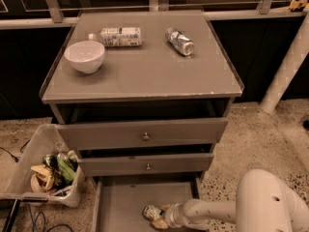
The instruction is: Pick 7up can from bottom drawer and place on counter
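The 7up can (151,211), small with green and white print, lies on the flat grey floor of the open bottom drawer (120,207), near the middle of its width. My gripper (161,218) reaches into the drawer from the right and is right at the can, touching or almost touching its right end. The white arm (260,202) runs off to the lower right. The counter (145,74) is the grey-brown cabinet top above.
On the counter lie a white bowl (84,56), a white-labelled clear bottle (118,36) and a plain silver can (179,41). Two upper drawers (145,136) stand slightly open above the bottom one. A clear bin of clutter (43,178) sits to the left on the floor.
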Controlling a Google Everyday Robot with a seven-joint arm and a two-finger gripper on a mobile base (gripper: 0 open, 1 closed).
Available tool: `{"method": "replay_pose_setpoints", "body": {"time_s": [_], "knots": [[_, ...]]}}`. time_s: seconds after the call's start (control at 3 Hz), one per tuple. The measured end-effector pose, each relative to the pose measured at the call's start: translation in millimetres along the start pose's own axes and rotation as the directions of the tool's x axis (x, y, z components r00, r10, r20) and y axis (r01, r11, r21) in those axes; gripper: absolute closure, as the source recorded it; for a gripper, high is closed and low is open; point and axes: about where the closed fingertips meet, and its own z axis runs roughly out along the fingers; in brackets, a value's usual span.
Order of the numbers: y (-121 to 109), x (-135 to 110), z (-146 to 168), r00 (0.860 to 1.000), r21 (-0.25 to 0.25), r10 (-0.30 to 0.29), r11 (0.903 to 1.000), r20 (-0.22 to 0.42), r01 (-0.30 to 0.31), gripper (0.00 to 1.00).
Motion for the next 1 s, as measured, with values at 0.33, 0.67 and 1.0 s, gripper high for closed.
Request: {"method": "replay_pose_setpoints", "body": {"time_s": [0.33,0.67,1.0], "knots": [[0.0,0.0,0.0,1.0,0.0,0.0,1.0,0.0,0.0,0.87],[1.8,-7.0,-12.1,1.0,-0.043,-0.015,0.999,0.008,0.015,1.0],[-1.3,-30.9,-51.7,0.996,-0.109,-0.072,0.9909,0.054,0.078,1.0]]}}
